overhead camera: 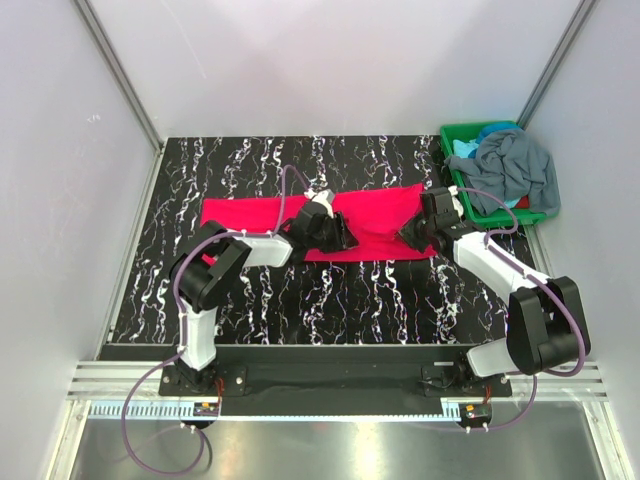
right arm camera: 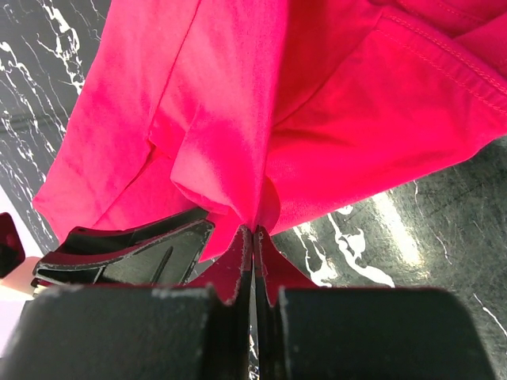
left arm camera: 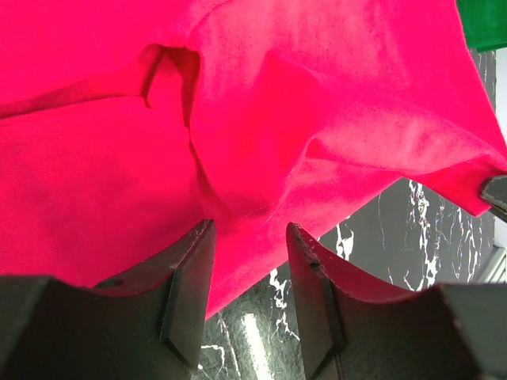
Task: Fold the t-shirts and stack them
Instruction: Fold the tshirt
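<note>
While one lies spread and at least four are heaped, t-shirts: five or more.
Spread: one magenta t-shirt [overhead camera: 250, 215], flat across the middle of the marbled table [overhead camera: 350, 290].
Heaped: grey-blue, light blue, darker blue and red t-shirts, in the single green bin [overhead camera: 455, 130], far right corner.
Left gripper [left arm camera: 249, 237]: jaws parted partway at the magenta t-shirt's near hem, clamping nothing.
Right gripper [right arm camera: 253, 233]: jaws together, pinching a fold of the magenta t-shirt.

left gripper [left arm camera: 249, 229] jaws apart | magenta t-shirt [left arm camera: 261, 119] rumpled, hem between them | marbled table [left arm camera: 380, 261] below | green bin [left arm camera: 483, 24] corner

Five or more t-shirts [overhead camera: 365, 215] [overhead camera: 515, 165] [overhead camera: 464, 148], one bin [overhead camera: 458, 128], two hands [overhead camera: 343, 240] [overhead camera: 408, 238]
</note>
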Available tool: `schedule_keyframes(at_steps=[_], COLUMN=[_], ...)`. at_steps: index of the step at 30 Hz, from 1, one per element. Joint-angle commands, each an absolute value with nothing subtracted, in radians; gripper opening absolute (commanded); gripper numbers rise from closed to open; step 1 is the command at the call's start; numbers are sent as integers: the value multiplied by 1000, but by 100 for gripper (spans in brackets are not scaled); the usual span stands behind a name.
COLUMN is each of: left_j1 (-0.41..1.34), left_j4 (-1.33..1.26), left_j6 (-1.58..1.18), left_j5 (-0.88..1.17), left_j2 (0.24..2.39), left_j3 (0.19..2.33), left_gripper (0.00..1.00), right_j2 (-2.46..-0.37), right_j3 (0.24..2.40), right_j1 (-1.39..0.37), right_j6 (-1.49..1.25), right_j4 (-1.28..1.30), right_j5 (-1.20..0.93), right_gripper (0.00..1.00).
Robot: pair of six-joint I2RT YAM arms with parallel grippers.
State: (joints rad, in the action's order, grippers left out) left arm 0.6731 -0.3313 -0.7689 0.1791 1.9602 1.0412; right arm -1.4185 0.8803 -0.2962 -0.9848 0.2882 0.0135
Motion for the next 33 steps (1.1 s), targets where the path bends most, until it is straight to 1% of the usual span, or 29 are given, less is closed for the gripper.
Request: schedule_keyframes(at_steps=[1,8,12,21,28,31,33], left_j1=[690,698,699,701,701,709,709], left_j4=[-402,-430,-388,-402,-399,-390,-388], left_j6=[-773,-784,-773,-785,-785,-781,-781], left_j5=[134,117,118,87,86,80,80], left_j2=[1960,1970,1986,1994,2002,2002,2002], left_j3=[1055,1058,1097,1075,1097,1106,1109], left_gripper=[46,46,45,45,45,44,40], right_j2=[-1388,-1378,-1387,-1365,-1370,-1373,-1376], right_j3=[874,867,862,844,845,848,851], right_j1=[-305,-305,-305,-307,-307,-305,-305], right_j6=[-994,-989,-982,-993,-994,-999,-997], right_j4=[259,261,258,250,247,244,244], right_j5=[5,3,9,5,2,3,3], right_gripper=[0,0,0,0,0,0,0])
